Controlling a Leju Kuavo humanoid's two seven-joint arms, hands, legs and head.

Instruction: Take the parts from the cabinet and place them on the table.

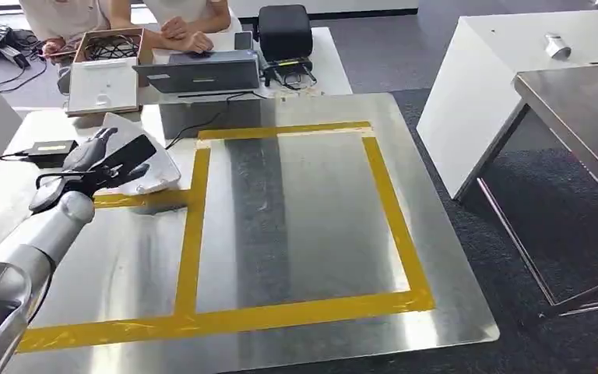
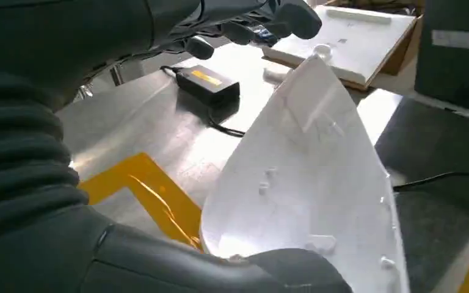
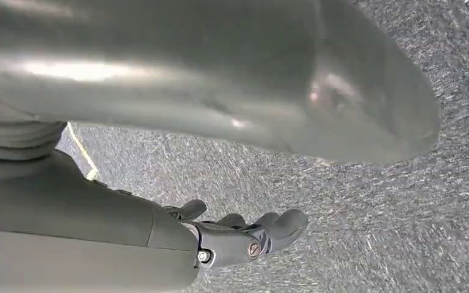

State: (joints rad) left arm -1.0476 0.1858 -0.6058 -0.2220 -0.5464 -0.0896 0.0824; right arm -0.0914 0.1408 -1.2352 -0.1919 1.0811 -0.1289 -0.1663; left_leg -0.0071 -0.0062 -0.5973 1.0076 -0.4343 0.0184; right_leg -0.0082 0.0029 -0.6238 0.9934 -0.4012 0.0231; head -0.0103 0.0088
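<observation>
- The left hand (image 1: 97, 165) is open over a white part (image 1: 142, 162), a curved pointed shell, at the far-left region of the steel table (image 1: 311, 234). The thumb is over the shell's wide end and the dark fingers (image 2: 262, 24) reach over its tip.
- In the head view the part sits at the left strip of the yellow tape frame (image 1: 195, 226), partly outside it; I cannot tell whether it touches the table or hangs just above.
- The step in hand looks like the end of the set-down. If the frame marks the target, the part should go further right, into the frame.
- To do it well: be sure the shell's edge bears on the steel, then draw the open hand away slowly, since a curved thin shell may rock or slide on polished metal.
- Keep clear of the black adapter (image 1: 51, 148) and its cable, which lie near the hand.
- The right hand (image 3: 244, 235) hangs over grey carpet, fingers loosely curled in, holding nothing.
- Writing: the adapter carries a yellow label (image 2: 206, 77), too blurred to read. No brand or text is legible on the part, the laptop (image 1: 202, 72) or the box (image 1: 105, 78).
</observation>
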